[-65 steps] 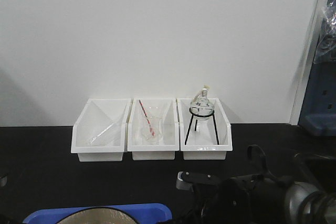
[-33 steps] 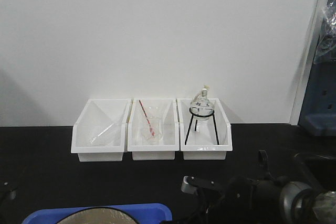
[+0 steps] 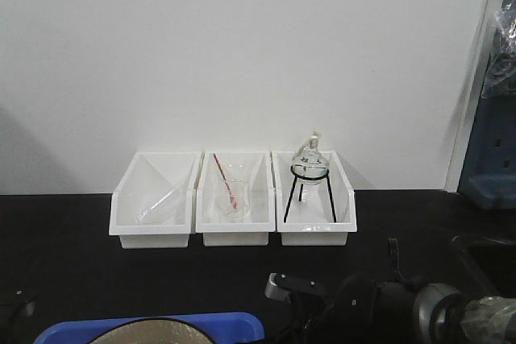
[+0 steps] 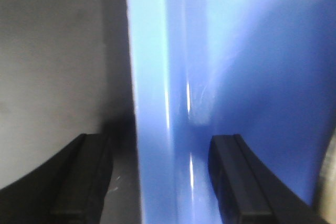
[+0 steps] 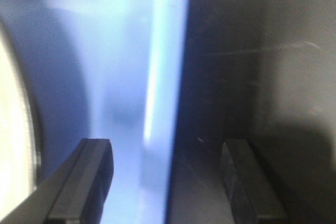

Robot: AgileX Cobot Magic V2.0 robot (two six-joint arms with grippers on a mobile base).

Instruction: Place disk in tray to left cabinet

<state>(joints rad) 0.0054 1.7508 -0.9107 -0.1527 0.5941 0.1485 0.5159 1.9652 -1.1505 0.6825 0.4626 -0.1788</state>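
The blue tray [image 3: 238,325] lies at the near edge of the black table with the tan disk [image 3: 149,333] on it, both cut off by the frame. My left gripper [image 4: 160,182] is open, its jaws astride the tray's left rim [image 4: 152,77]; a sliver of the disk [image 4: 329,182] shows at the far right. My right gripper [image 5: 168,182] is open, its jaws astride the tray's right rim [image 5: 163,77], with the disk [image 5: 13,129] at the left. The cabinet is partly in view at the right edge.
Three white bins [image 3: 234,199] stand in a row against the white wall; the right one holds a glass flask on a black tripod [image 3: 310,175]. My right arm [image 3: 379,312] is low at the front right. A sink edge [image 3: 484,247] is at the right.
My right arm has shifted a little left and lower beside the tray. Part of my left arm has come lower at the bottom left. The tray and disk have not moved.
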